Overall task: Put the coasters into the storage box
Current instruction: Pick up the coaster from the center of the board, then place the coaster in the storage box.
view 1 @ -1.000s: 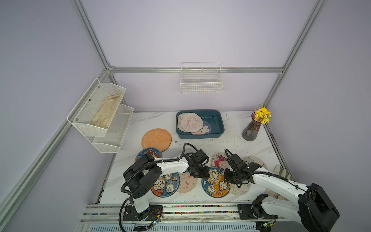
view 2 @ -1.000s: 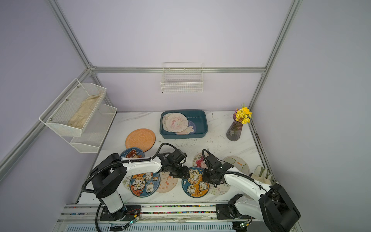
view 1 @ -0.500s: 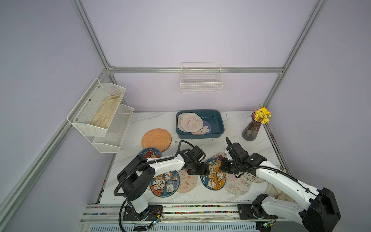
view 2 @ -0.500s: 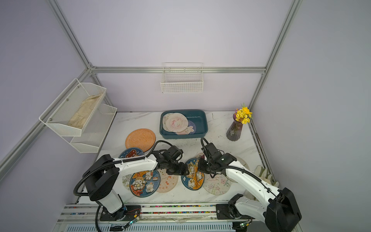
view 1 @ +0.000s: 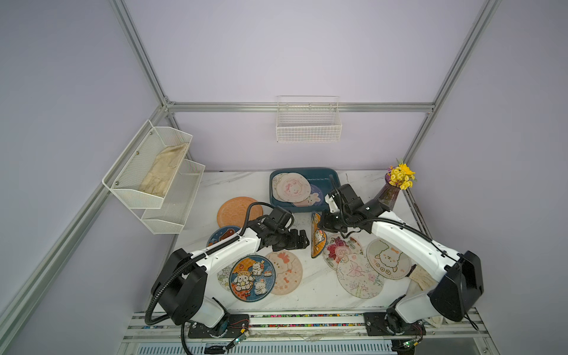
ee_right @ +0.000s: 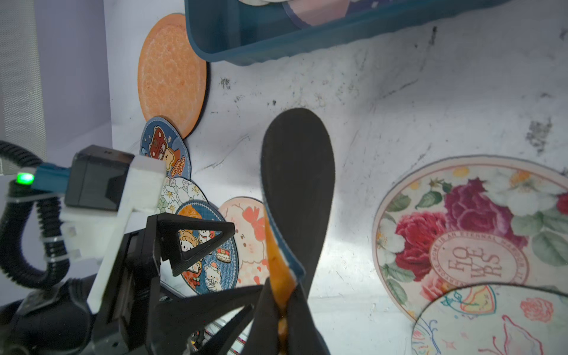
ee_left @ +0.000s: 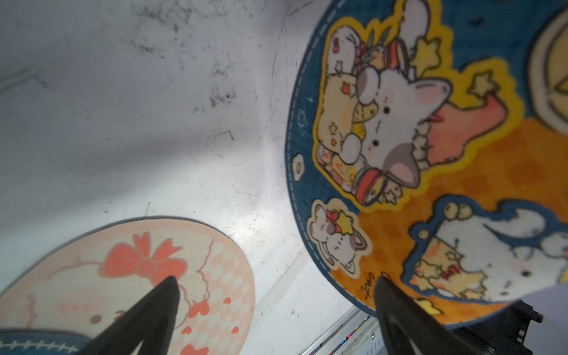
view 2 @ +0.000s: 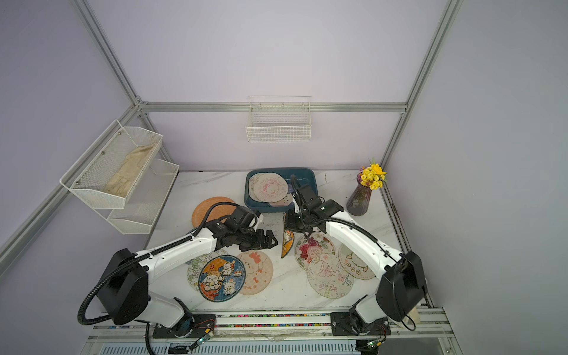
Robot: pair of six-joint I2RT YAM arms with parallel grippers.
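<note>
Pinching navy-orange coaster [view 1: 317, 242] on edge: right claw [ee_right: 284, 302]; left claw [ee_left: 276, 281] wide, empty.

Front-centre table [view 1: 316, 289] bare; vase [view 1: 388, 196] stands right of storage box [view 1: 319, 172].

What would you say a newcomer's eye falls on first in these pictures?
The navy-orange coaster pinched on edge at mid-table by the right gripper, with the left gripper open beside it. Next, the coasters spread flat across the front, and the storage box at the back holding a few.
</note>
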